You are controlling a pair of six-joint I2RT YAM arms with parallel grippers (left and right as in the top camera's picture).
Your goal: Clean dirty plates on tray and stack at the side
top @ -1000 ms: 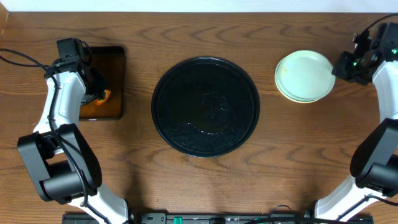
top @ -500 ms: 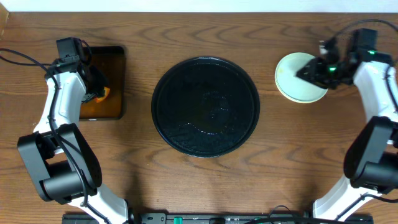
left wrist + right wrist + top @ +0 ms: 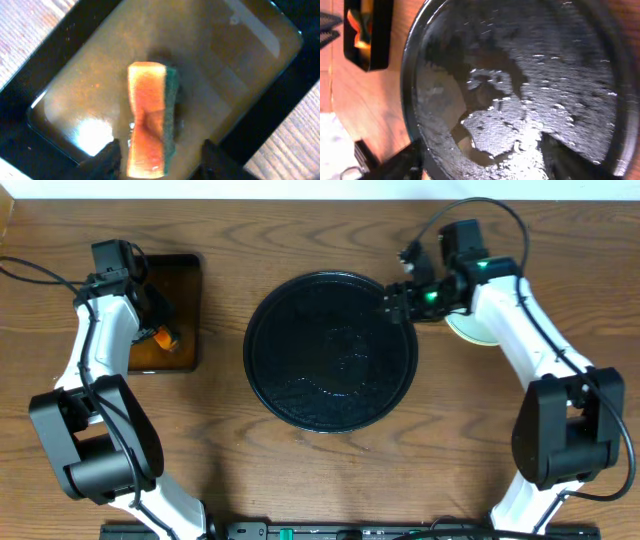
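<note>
The right gripper (image 3: 392, 304) hangs released over the right rim of the round black tray (image 3: 330, 355). In the wrist view its dark fingers stand wide apart with only the wet tray floor between them. A second ago it sat out past the far side of the plate stack. Since then it has swept inward across the stack to the tray edge.

The plates (image 3: 473, 330) lie just right of the tray, on the table, now mostly hidden under the right forearm. Only a pale sliver shows, so I cannot count them. The tray carries no plate, only streaks and beads of water. I judge that the stacking is done or close to it.

The left gripper (image 3: 161, 162) has barely moved. It hovers over the rectangular black tray (image 3: 188, 280) of brownish liquid, its fingers either side of the orange-and-green sponge (image 3: 148, 115). They are not pinching the sponge.

The wooden table (image 3: 220, 460) is dark brown and grained. A pale strip runs along its far edge, and little else of the room shows.
</note>
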